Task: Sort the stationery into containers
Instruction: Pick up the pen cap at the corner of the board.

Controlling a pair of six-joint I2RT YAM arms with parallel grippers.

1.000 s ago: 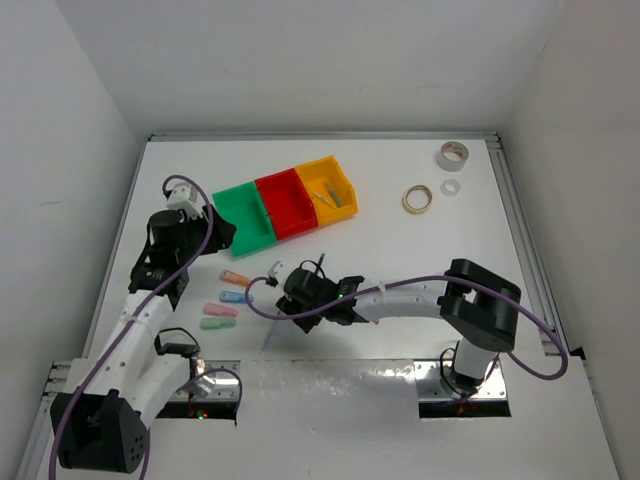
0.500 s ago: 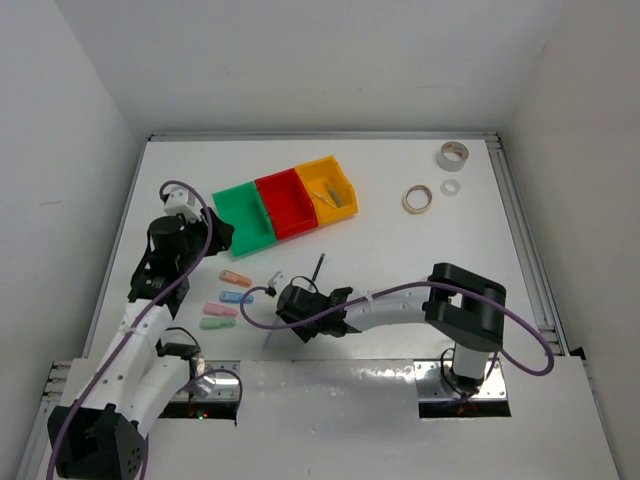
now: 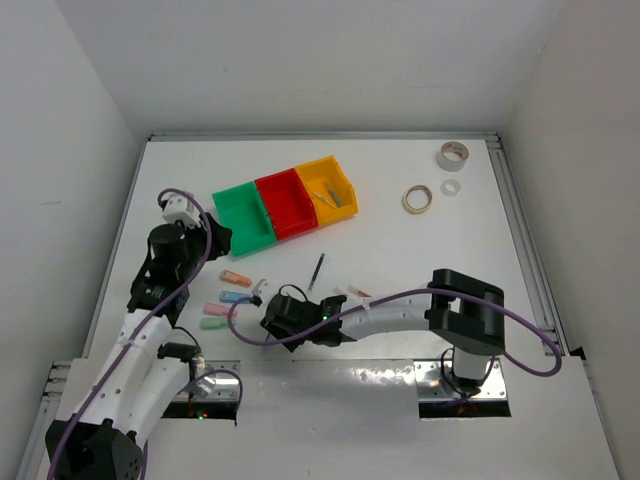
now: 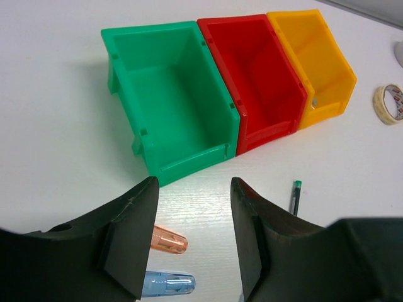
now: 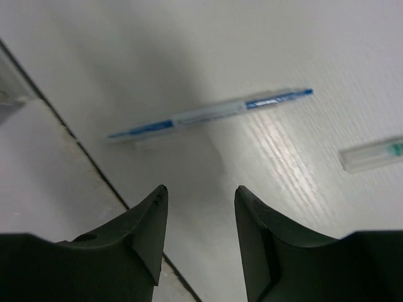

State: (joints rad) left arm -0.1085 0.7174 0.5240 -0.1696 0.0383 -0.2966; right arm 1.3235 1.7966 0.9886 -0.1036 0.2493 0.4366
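Observation:
The containers stand joined in a row: green (image 3: pixel 243 215), red (image 3: pixel 287 203), yellow-orange (image 3: pixel 330 187) with pens inside. My left gripper (image 4: pixel 194 189) is open and empty, hovering near the green bin (image 4: pixel 170 94), above an orange pastel piece (image 4: pixel 170 240) and a blue one (image 4: pixel 170 284). Low over the table's near edge, my right gripper (image 5: pixel 201 195) is also open and empty, with a blue pen (image 5: pixel 208 114) lying just beyond its tips. A black pen (image 3: pixel 317 271) lies free mid-table. Orange (image 3: pixel 233 277), blue (image 3: pixel 232 296), pink (image 3: pixel 220 310) and green (image 3: pixel 213 323) pieces lie at left.
A grey tape roll (image 3: pixel 452 155), a small white one (image 3: pixel 451 187) and a tan one (image 3: pixel 417 198) sit at the back right. A red pen (image 3: pixel 355 292) lies beside the right forearm. The metal strip (image 5: pixel 38 189) at the table's near edge lies under the right gripper.
My right arm has swung left and toward the near edge, leaving the black pen in full view. My left gripper has drawn back a little from the green bin.

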